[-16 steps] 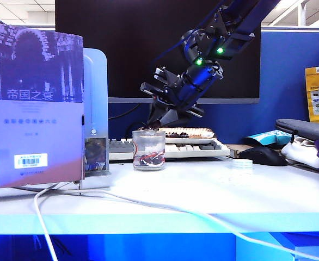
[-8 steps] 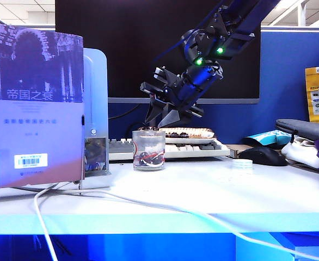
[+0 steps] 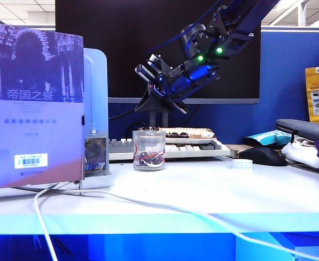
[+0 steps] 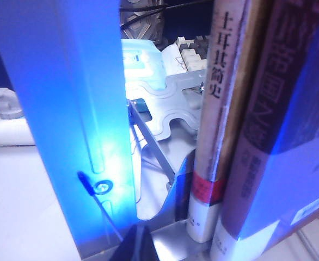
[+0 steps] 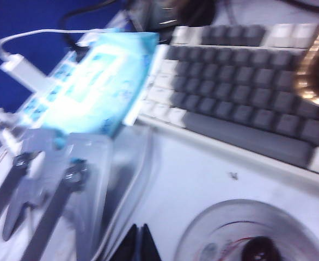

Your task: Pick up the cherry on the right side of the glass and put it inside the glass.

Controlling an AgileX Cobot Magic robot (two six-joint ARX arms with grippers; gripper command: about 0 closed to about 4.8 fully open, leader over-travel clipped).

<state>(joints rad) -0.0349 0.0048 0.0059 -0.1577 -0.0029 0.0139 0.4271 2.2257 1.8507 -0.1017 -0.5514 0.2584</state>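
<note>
Apparently almost done: cherry (image 5: 258, 249) lying dark at the bottom of the glass (image 3: 148, 150), seen from above in the right wrist view and from the side in the exterior view. Right pincer (image 3: 147, 95) clenched and empty, hanging above and just behind the glass, tilted toward the left. No cherry visible on the table (image 3: 203, 190) right of the glass. Left pincer (image 4: 139, 243) parked beside the blue stand (image 4: 72, 109) and the books (image 4: 241, 119), far left; tips apparently pressed together. Left to do, probably: only pulling the right arm away.
</note>
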